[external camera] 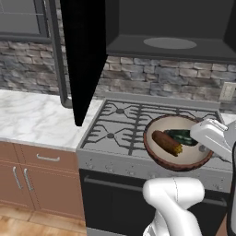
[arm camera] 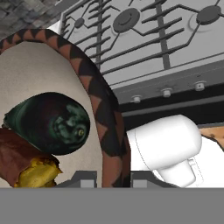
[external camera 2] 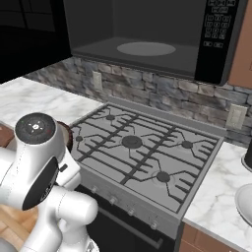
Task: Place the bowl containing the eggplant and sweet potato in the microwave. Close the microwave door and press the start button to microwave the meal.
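The brown bowl [external camera: 177,159] hangs tilted over the front right of the stove, and its thick patterned rim [arm camera: 105,127] crosses the hand view. Inside lie the dark green eggplant [external camera: 182,136] [arm camera: 50,122] and the reddish sweet potato [external camera: 167,143] [arm camera: 19,164] with its yellow end. My gripper [external camera: 201,143] [arm camera: 114,177] is shut on the bowl's right rim. Above, the microwave [external camera 2: 147,34] stands with its cavity showing the glass turntable [external camera: 169,43] [external camera 2: 146,48]. The microwave door [external camera: 83,55] is swung wide to the left. The keypad [external camera 2: 216,24] is on the right.
The gas stove [external camera: 122,124] [external camera 2: 142,147] lies below the microwave, knobs along its front. A marble counter [external camera: 32,120] stretches left. On the right counter are a white bowl's edge [external camera 2: 245,202] and a dark object [external camera 2: 248,152]. My own arm [external camera 2: 39,157] blocks the lower left.
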